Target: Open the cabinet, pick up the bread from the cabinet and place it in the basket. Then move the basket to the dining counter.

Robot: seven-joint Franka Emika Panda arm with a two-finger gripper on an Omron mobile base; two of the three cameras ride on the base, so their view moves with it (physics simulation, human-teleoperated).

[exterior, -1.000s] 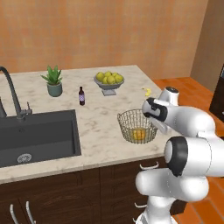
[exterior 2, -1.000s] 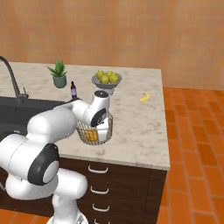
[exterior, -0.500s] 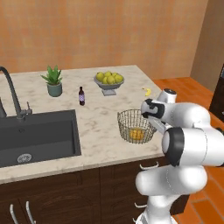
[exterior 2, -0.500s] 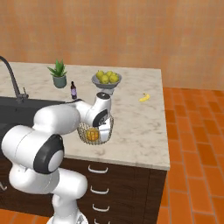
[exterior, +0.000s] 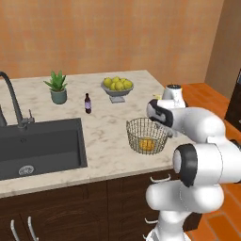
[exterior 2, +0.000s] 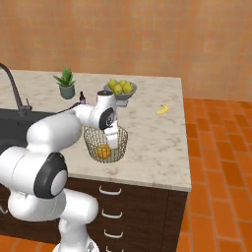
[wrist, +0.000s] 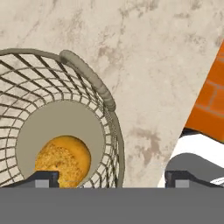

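The tan wire basket (exterior: 136,124) stands on the beige dining counter (exterior: 106,143) near its right end, with the golden bun of bread (exterior: 147,144) lying on its pale base. My gripper (exterior: 158,124) hangs over the basket's right rim, open. In the hand view the gripper (wrist: 113,178) straddles the basket (wrist: 89,76) wall: one fingertip (wrist: 41,177) is inside by the bread (wrist: 63,159), the other is outside. From the right, the gripper (exterior 2: 113,139) dips into the basket (exterior 2: 93,142) above the bread (exterior 2: 103,151). The wall cabinet is out of view.
A grey bowl of lemons (exterior: 117,85) stands behind the basket. A small dark bottle (exterior: 87,103), a potted plant (exterior: 57,87), the black sink (exterior: 40,146) and its faucet (exterior: 12,96) lie to the left. A banana (exterior 2: 162,110) lies near the counter's right edge, with orange floor (exterior 2: 216,172) beyond.
The hand has risen a little at the basket's right rim. The arm's elbow has shifted a little. Basket and bread have moved slightly left.
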